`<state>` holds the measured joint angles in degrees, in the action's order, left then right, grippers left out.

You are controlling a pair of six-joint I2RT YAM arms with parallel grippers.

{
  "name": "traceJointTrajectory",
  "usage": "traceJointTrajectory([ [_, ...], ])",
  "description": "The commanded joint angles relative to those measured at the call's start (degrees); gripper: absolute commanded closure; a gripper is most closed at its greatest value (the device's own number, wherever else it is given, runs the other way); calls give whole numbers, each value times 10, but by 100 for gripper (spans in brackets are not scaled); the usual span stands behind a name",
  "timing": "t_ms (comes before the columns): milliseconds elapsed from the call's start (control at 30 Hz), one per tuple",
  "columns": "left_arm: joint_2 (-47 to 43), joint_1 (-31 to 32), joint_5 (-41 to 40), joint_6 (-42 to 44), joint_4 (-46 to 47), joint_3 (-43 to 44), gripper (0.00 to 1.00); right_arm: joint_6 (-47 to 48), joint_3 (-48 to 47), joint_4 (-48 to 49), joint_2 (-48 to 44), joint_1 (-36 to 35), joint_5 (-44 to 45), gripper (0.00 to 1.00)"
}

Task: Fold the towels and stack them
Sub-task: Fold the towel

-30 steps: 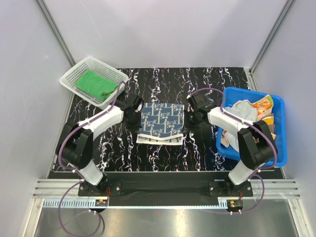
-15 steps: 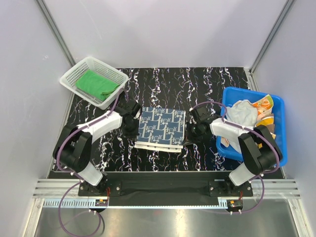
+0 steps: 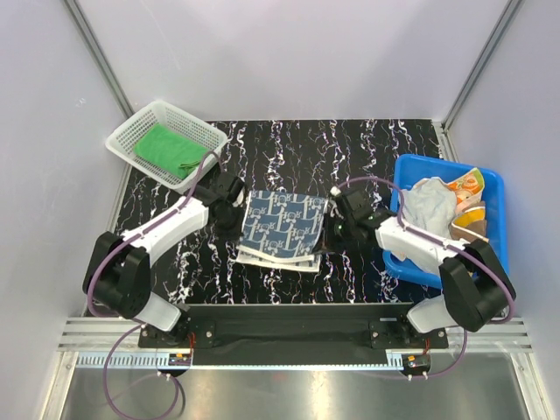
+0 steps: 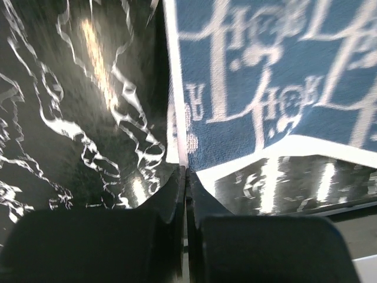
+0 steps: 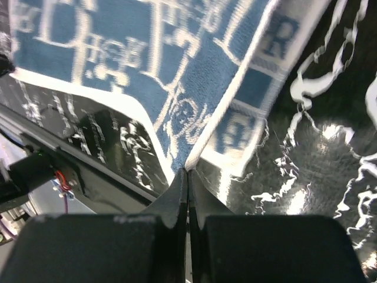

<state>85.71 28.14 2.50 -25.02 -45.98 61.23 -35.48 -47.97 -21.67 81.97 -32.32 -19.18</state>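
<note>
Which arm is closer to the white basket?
Left. The left fingers grip the navy towel's edge near the white basket; the right fingers grip the opposite edge, by the blue tub.

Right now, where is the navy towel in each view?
Top external: navy towel at the centre of the table.
Left wrist: navy towel upper right, its corner in the shut jaws.
Right wrist: navy towel upper left, its edge in the shut jaws.
Shared landmark: the black marbled table.
</note>
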Motion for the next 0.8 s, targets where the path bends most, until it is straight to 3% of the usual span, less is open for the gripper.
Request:
traceJointTrajectory([
  [0,-9,0,-16,5,15,-51,100,-47,67,56,4,-10,-2,100],
  [200,21,-3,1,9,54,-100,100,-43,109,102,26,-20,18,100],
  [433,24,-2,-12,12,52,-99,100,-51,114,112,21,-20,3,100],
  [633,-24,-2,-6,12,-29,-10,100,-47,19,-11,-39,-36,11,100],
  [767,-59,0,-6,20,-76,29,100,-70,10,-38,-75,-57,20,100],
])
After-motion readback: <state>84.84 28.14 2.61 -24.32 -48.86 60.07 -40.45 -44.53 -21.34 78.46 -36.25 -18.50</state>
